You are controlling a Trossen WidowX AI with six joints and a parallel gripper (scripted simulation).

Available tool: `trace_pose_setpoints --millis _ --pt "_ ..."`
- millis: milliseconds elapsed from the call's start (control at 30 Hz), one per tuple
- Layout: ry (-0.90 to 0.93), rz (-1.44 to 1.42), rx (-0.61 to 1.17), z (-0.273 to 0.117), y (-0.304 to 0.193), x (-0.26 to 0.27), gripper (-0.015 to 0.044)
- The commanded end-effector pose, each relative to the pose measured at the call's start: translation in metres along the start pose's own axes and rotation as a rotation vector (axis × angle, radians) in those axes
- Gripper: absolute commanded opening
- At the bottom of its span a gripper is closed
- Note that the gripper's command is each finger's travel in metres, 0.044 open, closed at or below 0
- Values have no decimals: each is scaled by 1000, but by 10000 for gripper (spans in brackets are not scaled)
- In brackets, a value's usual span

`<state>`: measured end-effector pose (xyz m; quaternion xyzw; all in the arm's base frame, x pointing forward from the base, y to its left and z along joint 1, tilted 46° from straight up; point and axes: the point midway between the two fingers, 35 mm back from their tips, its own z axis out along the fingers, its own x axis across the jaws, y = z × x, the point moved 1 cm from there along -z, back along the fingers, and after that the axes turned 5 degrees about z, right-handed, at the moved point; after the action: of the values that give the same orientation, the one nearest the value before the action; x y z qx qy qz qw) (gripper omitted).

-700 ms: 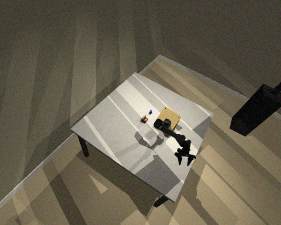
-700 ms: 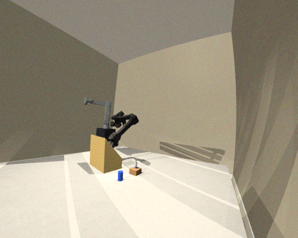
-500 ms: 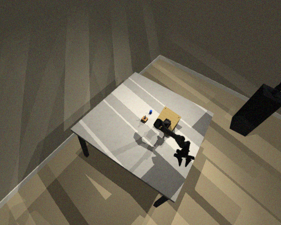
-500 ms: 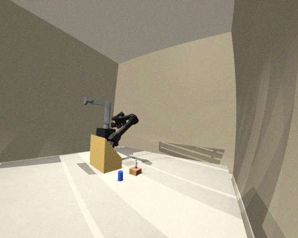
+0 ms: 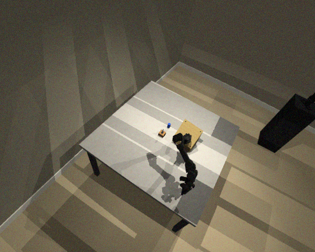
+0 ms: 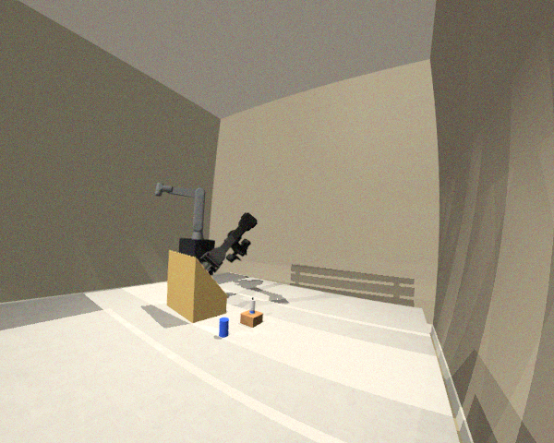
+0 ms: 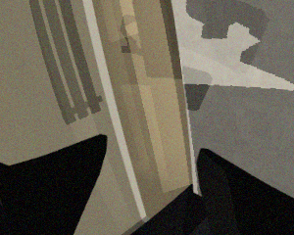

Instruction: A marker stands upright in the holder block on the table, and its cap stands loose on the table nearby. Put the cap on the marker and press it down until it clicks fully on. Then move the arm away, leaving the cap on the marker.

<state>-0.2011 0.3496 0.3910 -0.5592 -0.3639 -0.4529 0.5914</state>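
Pale table point(image 5: 141, 163) carries the marker point(image 6: 252, 305), upright in its orange holder block point(image 6: 251, 318); the blue cap point(image 6: 223, 327) stands loose just beside it. Behind them, near a tan wedge point(image 6: 191, 293), the gripper point(image 5: 176, 137) hovers half-open, holding nothing.

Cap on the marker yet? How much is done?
Nothing is done yet. The blue cap stands alone on the table, beside the marker in its block. The gripper is open, holds nothing and hangs high above them. Left: grab the cap, push it on, move away.
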Motion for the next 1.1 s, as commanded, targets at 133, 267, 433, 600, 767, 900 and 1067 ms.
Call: trace_pose_setpoints --millis 133,267,433,600,767,900,1067 --pt "-22 -323 -176 56 92 18 255" --pt "-64 -478 -269 74 146 27 255" --pt "-142 -655 -381 85 217 41 255" --pt "-249 -811 -487 83 289 54 255" --pt "-390 -943 -584 67 364 64 255" --pt "-527 -1025 -651 44 423 69 255" --pt "-712 -1147 -674 10 483 68 255"
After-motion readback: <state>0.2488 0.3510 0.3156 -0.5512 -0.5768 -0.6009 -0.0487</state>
